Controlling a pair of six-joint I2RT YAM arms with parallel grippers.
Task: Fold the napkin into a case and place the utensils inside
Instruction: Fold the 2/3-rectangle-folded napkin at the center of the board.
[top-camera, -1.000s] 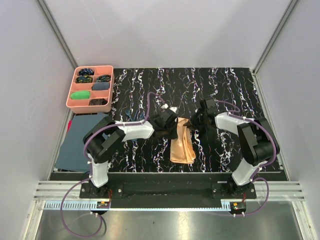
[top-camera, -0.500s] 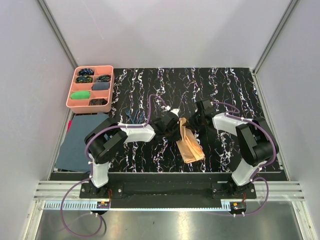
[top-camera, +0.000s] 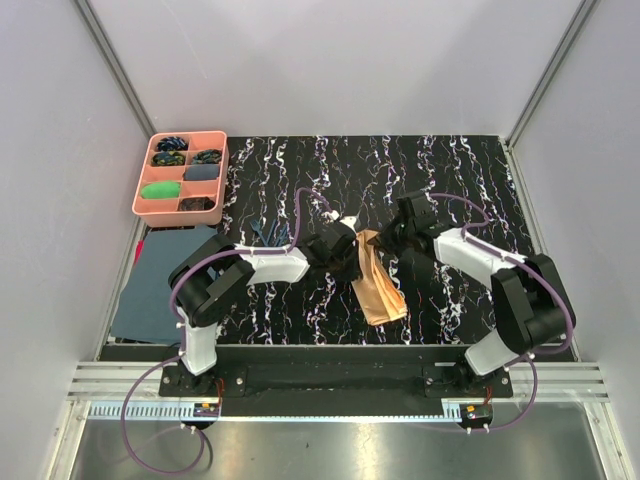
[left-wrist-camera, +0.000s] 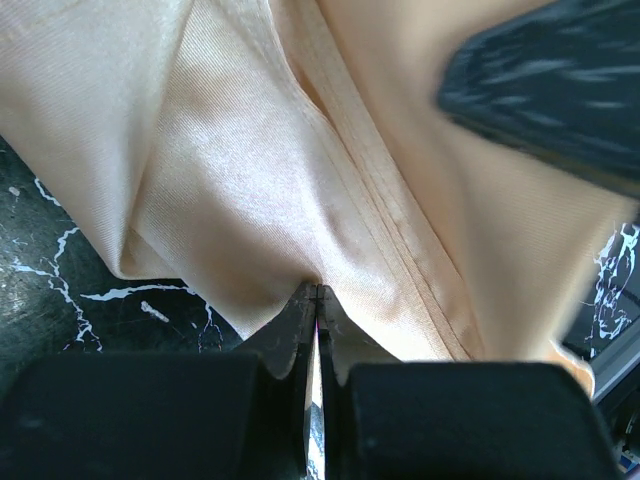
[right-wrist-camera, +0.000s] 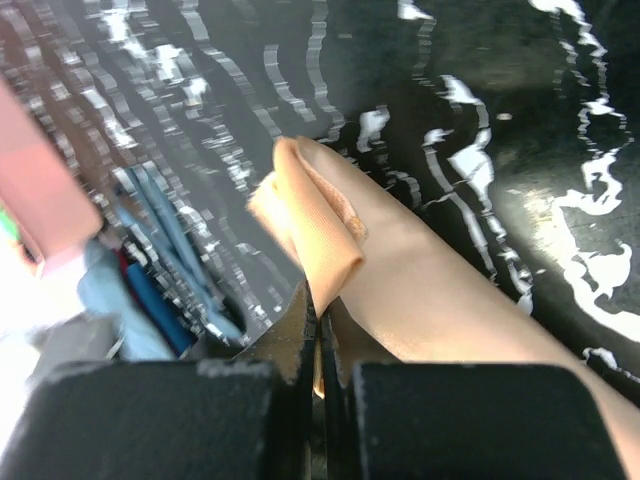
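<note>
Napkin (top-camera: 378, 285) lies as a narrow folded strip on the table (top-camera: 470, 170), between your arms. Your left gripper (left-wrist-camera: 317, 295) is clamped on a fold, your right gripper (right-wrist-camera: 318, 308) pinches a corner (utensils (top-camera: 265, 235) lie leftward).

Narrow folded peach napkin (top-camera: 378, 288) on black marbled table (top-camera: 450, 170), left pincer (top-camera: 356, 251) and right pincer (top-camera: 390, 243) at its far end
</note>
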